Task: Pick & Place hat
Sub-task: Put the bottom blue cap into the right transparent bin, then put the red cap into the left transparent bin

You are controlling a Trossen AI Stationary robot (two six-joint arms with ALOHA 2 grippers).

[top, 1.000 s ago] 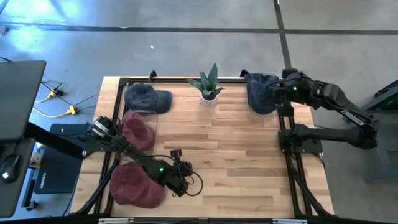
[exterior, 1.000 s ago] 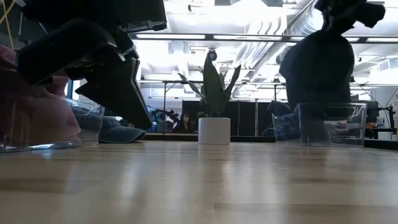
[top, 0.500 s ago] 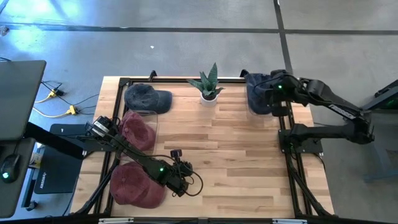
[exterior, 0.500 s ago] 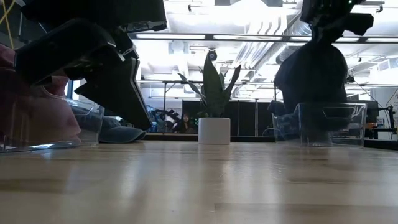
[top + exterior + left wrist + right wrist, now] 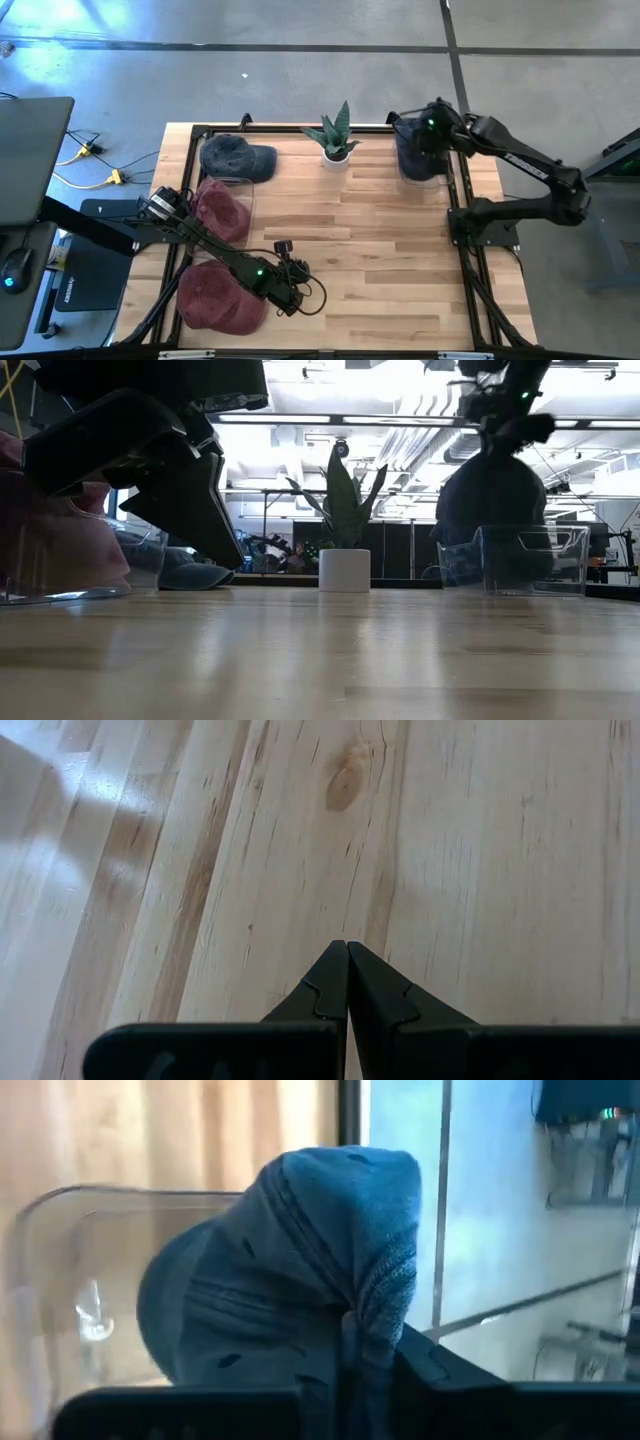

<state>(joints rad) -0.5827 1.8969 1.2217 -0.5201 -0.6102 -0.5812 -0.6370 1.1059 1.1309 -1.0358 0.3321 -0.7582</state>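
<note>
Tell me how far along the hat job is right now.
In hand: the right gripper pinches a blue hat by its fabric, hanging into the clear bin at the table's far right corner; not yet released. Left: another blue hat and two maroon hats sit on the left side. The left gripper rests shut and empty.

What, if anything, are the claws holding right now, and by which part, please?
The right claw pinches a bunched fold of the blue hat, above the clear bin. The left claw is shut on nothing, low over the table.
</note>
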